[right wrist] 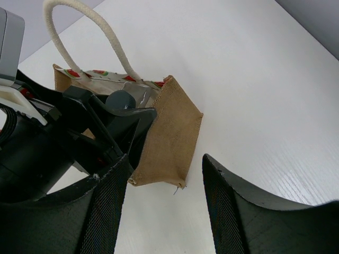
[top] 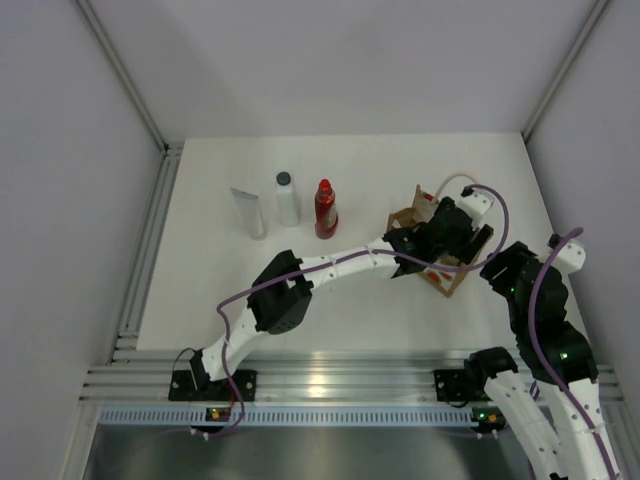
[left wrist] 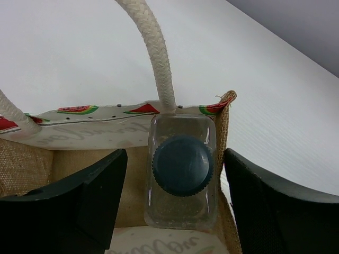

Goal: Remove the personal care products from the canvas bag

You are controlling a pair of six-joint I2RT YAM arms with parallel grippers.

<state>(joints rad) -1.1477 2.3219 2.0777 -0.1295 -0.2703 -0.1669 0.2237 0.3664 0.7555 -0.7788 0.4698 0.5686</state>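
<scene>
Far left of the left gripper (left wrist: 174, 159), a white flat tube (top: 248, 212), a whitish dark-capped bottle (top: 287, 198) and a red bottle (top: 325, 208) line up on the table (top: 200, 290). Between its spread, ungrasping fingers (left wrist: 90, 196), inside the coarse-woven canvas bag (left wrist: 21, 164), the clear bottle (left wrist: 183, 211) stands upright, ribbed round cap (left wrist: 183, 165) uppermost, with gaps either side. The right gripper (right wrist: 164, 164), jaws apart, hovers to the right of the bag's plain tan end without touching it.

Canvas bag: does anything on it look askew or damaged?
No damage or spill. The canvas bag sits skewed to the edges of the table, and small loose threads stick out at its corners.
</scene>
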